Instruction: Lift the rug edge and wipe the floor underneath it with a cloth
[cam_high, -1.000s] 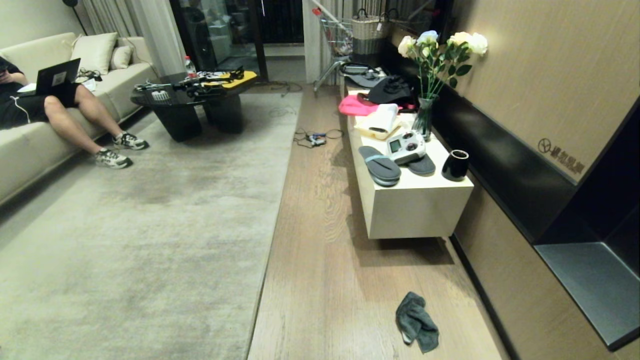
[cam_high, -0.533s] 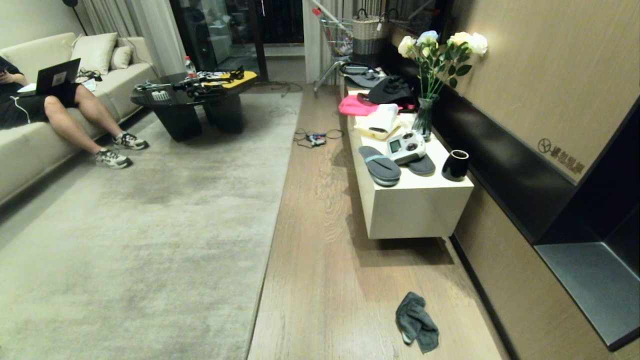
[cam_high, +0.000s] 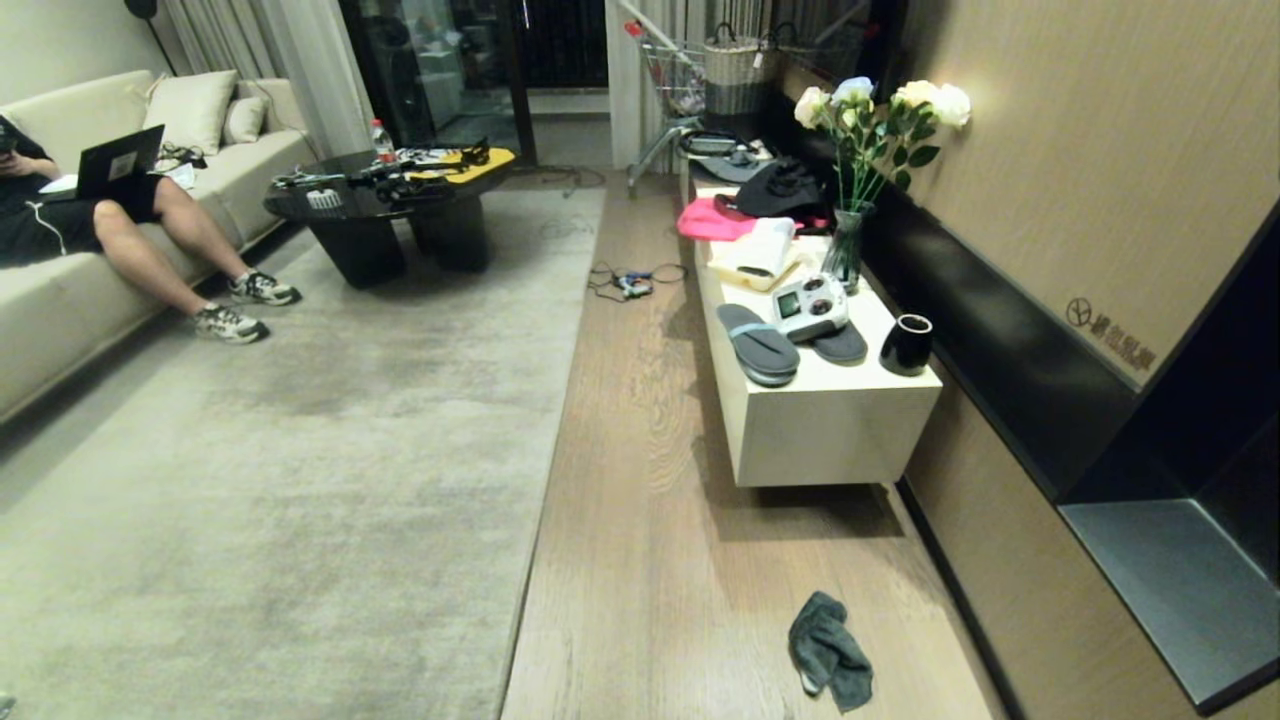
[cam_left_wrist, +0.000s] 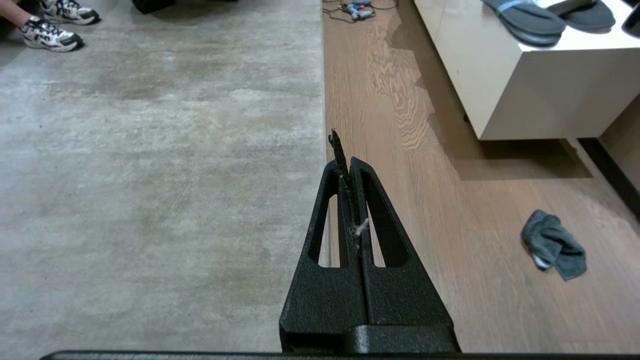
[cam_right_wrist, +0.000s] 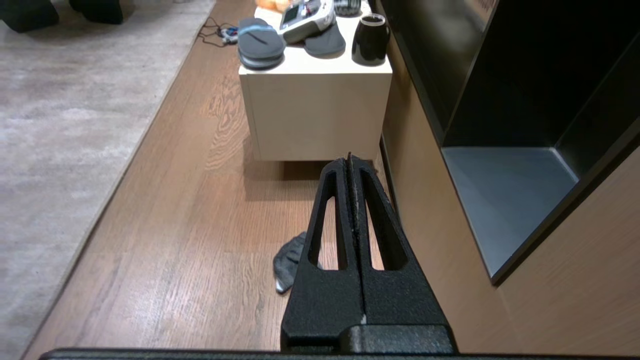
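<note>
2 tools, left tool (cam_left_wrist: 350, 165) and right tool (cam_right_wrist: 350, 162), hang with fingers pressed together (gripping nothing); the cloth (cam_high: 828, 652) lies crumpled on the floor (cam_high: 640, 520), apart from the flat rug edge (cam_high: 545, 440).

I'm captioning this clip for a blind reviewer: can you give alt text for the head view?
A dark grey cloth lies crumpled on the wood floor, apart from the rug edge of a large pale rug to its left. A white cabinet stands beyond, holding slippers; no robot tool shows.
</note>
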